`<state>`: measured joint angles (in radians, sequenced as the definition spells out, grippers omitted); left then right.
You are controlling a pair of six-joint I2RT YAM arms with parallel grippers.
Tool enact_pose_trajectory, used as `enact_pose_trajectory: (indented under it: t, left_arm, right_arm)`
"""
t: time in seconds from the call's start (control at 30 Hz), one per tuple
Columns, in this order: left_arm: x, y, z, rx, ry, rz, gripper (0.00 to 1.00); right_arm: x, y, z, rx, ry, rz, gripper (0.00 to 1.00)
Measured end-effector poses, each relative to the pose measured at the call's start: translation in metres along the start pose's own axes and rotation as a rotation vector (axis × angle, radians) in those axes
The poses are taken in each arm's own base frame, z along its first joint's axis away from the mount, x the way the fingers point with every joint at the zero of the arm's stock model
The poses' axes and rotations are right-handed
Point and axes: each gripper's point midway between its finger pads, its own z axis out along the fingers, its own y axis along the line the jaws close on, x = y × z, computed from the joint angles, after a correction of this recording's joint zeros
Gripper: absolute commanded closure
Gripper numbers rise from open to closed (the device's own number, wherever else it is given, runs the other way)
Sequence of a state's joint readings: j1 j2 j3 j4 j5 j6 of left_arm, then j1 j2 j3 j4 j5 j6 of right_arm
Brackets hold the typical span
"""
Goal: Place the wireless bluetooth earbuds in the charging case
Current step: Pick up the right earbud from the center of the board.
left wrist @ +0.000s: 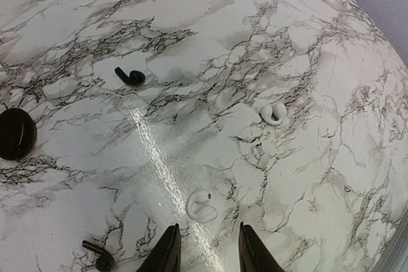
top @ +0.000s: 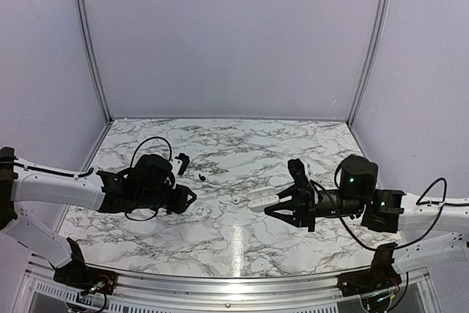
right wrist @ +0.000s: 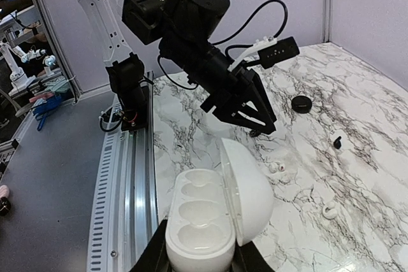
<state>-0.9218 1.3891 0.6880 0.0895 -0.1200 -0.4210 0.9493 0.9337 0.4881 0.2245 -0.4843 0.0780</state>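
Observation:
My right gripper (top: 282,199) is shut on the base of an open white charging case (right wrist: 210,221) and holds it above the table; its moulded wells are empty and its lid stands up on the right. The case also shows in the top view (top: 262,197). My left gripper (left wrist: 209,229) is open and low over the marble. A white earbud (left wrist: 202,206) lies just ahead of the gap between its fingers. A second white earbud (left wrist: 273,113) lies farther on. One black earbud (left wrist: 131,76) lies beyond, and another (left wrist: 99,256) lies beside the left finger.
A round black case (left wrist: 14,133) lies closed on the marble table (top: 242,152), left of the left gripper. The metal rail (right wrist: 121,176) runs along the table's near edge. Grey walls enclose the back and sides.

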Motion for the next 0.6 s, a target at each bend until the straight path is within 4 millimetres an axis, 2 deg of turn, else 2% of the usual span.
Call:
enact_pose_trajectory:
  t: [0.13,0.3,0.6]
  left_arm:
    - [0.012,0.009,0.014,-0.047,0.048,-0.023,0.69]
    - [0.017,0.011,0.029,-0.071,0.085,-0.045,0.70]
    - [0.025,0.019,0.043,-0.105,0.125,-0.075,0.72]
  right_arm:
    - [0.000,0.000,0.000,0.001,0.000,-0.001,1.00]
    - [-0.002,0.000,-0.001,0.002,-0.005,-0.006,1.00]
    - [-0.003,0.001,-0.003,0.004,-0.009,-0.010,1.00]
